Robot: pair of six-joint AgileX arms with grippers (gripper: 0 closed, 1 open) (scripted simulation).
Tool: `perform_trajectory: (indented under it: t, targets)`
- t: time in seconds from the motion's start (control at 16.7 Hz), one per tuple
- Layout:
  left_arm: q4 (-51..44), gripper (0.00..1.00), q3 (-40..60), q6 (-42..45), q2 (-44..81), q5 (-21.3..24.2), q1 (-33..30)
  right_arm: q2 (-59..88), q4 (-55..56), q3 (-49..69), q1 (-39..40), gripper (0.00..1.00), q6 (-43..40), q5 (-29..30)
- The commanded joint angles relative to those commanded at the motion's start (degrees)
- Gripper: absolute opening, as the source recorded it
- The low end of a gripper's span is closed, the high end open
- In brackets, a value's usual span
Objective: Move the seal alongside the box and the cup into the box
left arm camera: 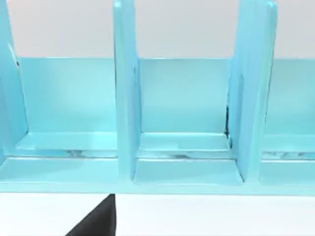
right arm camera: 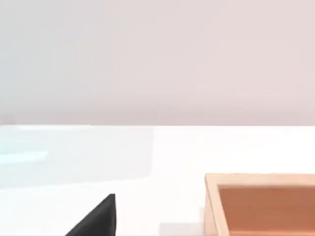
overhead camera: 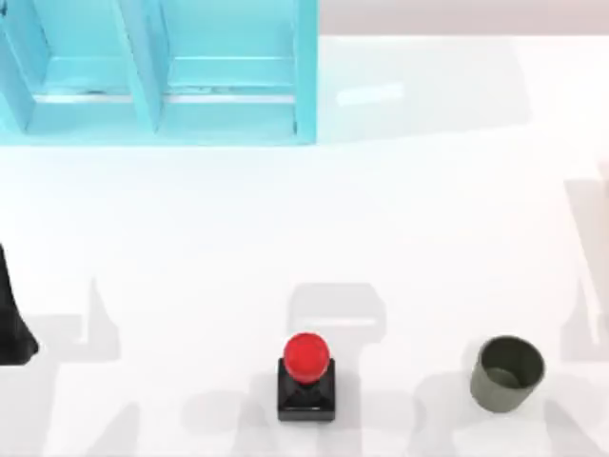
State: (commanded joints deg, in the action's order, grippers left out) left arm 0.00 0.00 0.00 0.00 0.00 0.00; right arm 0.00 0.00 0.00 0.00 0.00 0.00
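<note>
1. Progress: nothing done yet, as far as I can judge. Seal (overhead camera: pixel 305 379) stands upright on the surface (overhead camera: pixel 285 228), near edge, abt mid-width. Red knob up, black base flat down.
2. Cup (overhead camera: pixel 507 373) stands upright w/ mouth up, same near strip, to the right of the seal and well apart from it. Not in any box.
3. Box: right wrist view shows a tan wooden box (right arm camera: pixel 261 204), open top, only a corner of it in frame. I read this as the target box, but can't place it relative to seal or cup from these views.
4. Pale blue rack (overhead camera: pixel 157 71) w/ upright dividers sits at far left of the surface; left wrist view looks straight into its bays (left arm camera: pixel 182 113). Not a task item as I read it.
5. Left arm (overhead camera: pixel 11 314): dark bit at the left edge of the top view, well apart from the seal, farther still from the cup. Pincer state: cannot tell.
6. Right pincer: a dark wedge (right arm camera: pixel 96 219) shows in the right wrist view, prob part of it; apart or together, cannot tell. No contact w/ seal or cup.
7. Left to do: both moves. Seal to go beside the box, cup into it. Both objs free-standing, nothing crowding them, so approach looks open.
</note>
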Motion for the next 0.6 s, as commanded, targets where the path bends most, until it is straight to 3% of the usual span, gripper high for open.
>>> perform_trajectory:
  t: [0.3,0.6]
  targets:
    - [0.00,1.00,0.00,0.00,0.00,0.00,0.00,3.33,-2.26,2.42,1.04,1.00,2.67,0.01]
    - [0.00,1.00,0.00,0.00,0.00,0.00,0.00,21.08,-12.77,14.08,5.88,1.00,14.46,0.26]
